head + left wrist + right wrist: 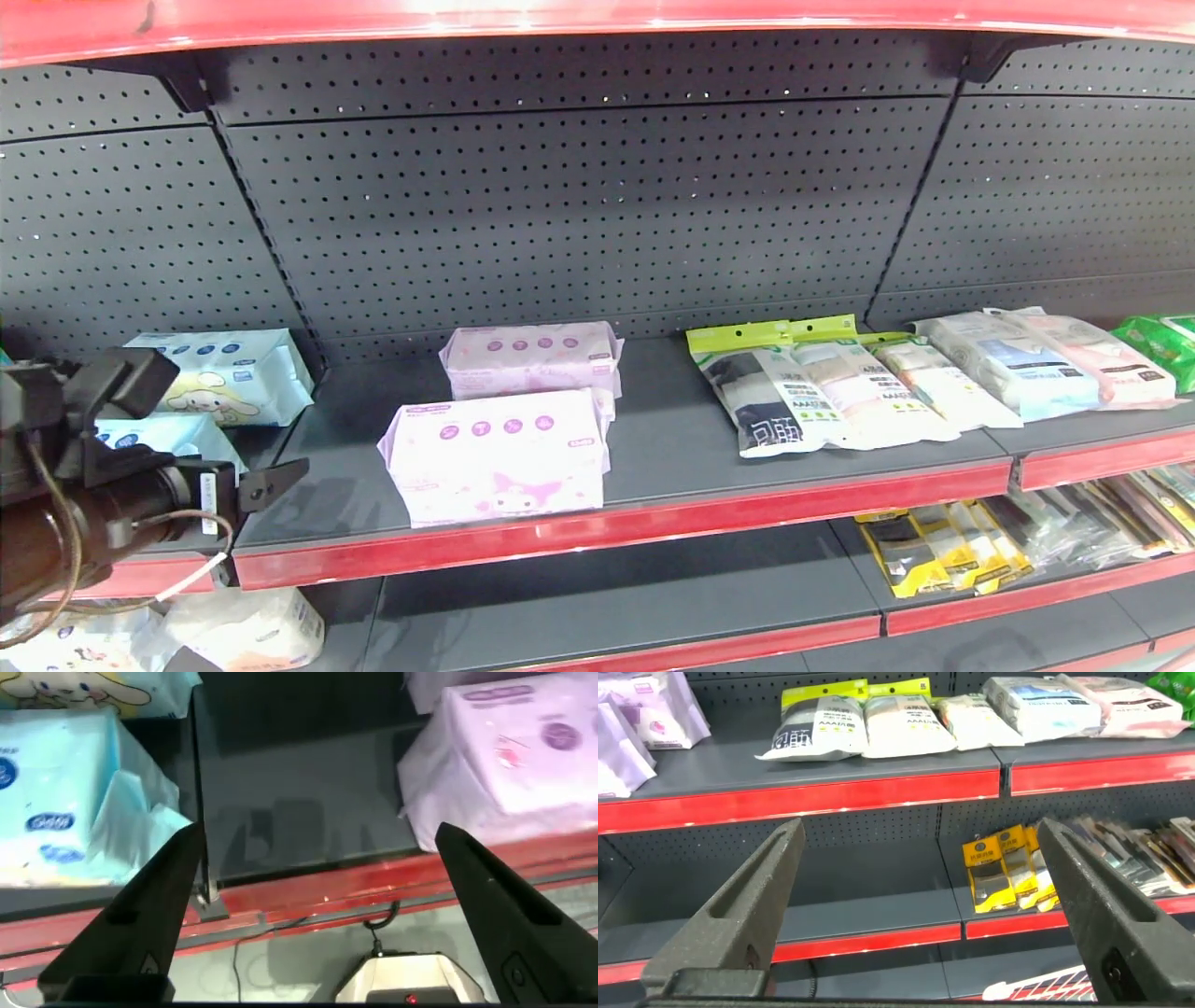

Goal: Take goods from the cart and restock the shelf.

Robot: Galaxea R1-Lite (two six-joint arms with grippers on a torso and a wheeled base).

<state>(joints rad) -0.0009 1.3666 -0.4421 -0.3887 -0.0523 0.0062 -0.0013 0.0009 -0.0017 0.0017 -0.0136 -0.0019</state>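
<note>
The left gripper gapes wide and empty at the shelf edge, at 9 o'clock from the front pink pack. The right gripper, equally wide and empty, seemingly faces the lower tier.

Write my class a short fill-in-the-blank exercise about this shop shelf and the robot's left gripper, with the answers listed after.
1. The pink packs lie on a dark shelf with a ____ front edge.
2. The left gripper is open and holds ____.
3. The yellow packs lie one shelf ____ the green-tabbed packs.
4. The blue packs lie on the pink packs' ____ side.
Answers: red; nothing; below; left.
</note>
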